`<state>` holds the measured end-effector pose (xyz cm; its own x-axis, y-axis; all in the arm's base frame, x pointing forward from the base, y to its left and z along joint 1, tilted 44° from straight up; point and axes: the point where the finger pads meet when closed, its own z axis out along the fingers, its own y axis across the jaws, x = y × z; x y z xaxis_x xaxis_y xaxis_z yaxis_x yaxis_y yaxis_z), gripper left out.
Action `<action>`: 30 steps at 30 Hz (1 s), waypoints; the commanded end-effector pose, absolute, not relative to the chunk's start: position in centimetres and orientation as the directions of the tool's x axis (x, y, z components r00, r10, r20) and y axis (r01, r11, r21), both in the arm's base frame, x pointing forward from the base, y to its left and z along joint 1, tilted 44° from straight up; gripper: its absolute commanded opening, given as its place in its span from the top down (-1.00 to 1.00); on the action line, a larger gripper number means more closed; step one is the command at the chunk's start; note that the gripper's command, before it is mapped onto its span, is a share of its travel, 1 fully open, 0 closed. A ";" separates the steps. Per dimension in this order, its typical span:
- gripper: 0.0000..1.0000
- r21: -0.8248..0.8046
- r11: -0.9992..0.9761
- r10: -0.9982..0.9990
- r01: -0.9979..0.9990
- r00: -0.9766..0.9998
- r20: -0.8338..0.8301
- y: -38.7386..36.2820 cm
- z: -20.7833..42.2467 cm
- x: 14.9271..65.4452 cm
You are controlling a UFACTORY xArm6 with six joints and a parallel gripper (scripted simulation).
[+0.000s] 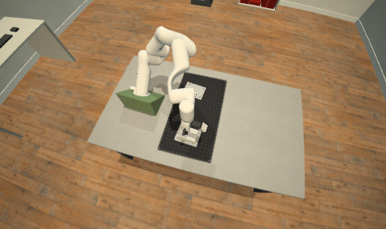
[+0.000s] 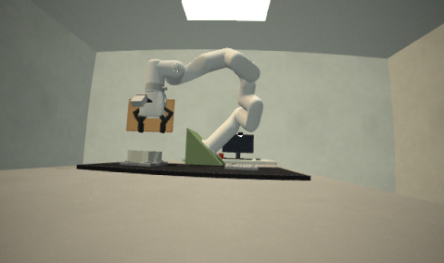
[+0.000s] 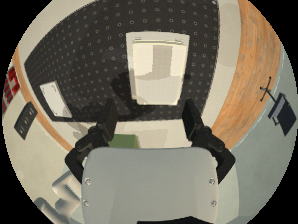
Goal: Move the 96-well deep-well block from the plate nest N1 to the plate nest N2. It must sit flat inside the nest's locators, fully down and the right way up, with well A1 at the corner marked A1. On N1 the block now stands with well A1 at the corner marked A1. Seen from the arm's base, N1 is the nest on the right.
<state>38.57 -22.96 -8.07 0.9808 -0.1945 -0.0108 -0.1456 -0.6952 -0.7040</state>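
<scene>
The white deep-well block (image 1: 187, 135) sits on nest N1 at the near end of the black perforated mat (image 1: 194, 114). It also shows in the side view (image 2: 145, 156) and in the wrist view (image 3: 157, 70), straight below the fingers. My gripper (image 2: 150, 125) hangs well above the block with its black fingers wide open and nothing between them; the fingers frame the block in the wrist view (image 3: 152, 128). The empty nest N2 (image 1: 195, 90) is a flat white plate at the far end of the mat, also in the wrist view (image 3: 52, 98) at the left.
The green arm base wedge (image 1: 141, 101) stands left of the mat on the grey table. A monitor (image 2: 238, 144) stands behind the table in the side view. An orange board (image 2: 150, 116) hangs on the back wall.
</scene>
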 end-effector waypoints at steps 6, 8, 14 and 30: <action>-1.00 -0.699 -0.700 -0.198 -0.148 0.980 -0.010 -23.0 -10.3 38.9; -1.00 -0.699 -0.700 -0.198 -0.148 0.980 -0.010 -23.0 -10.3 38.9; -1.00 -0.699 -0.700 -0.198 -0.148 0.980 -0.010 -23.0 -10.3 38.9; -1.00 -0.699 -0.700 -0.198 -0.148 0.980 -0.010 -21.7 -11.6 39.1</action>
<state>38.96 -21.88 -11.31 0.9805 -0.1961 -0.0138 -0.1493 -0.6973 -0.7010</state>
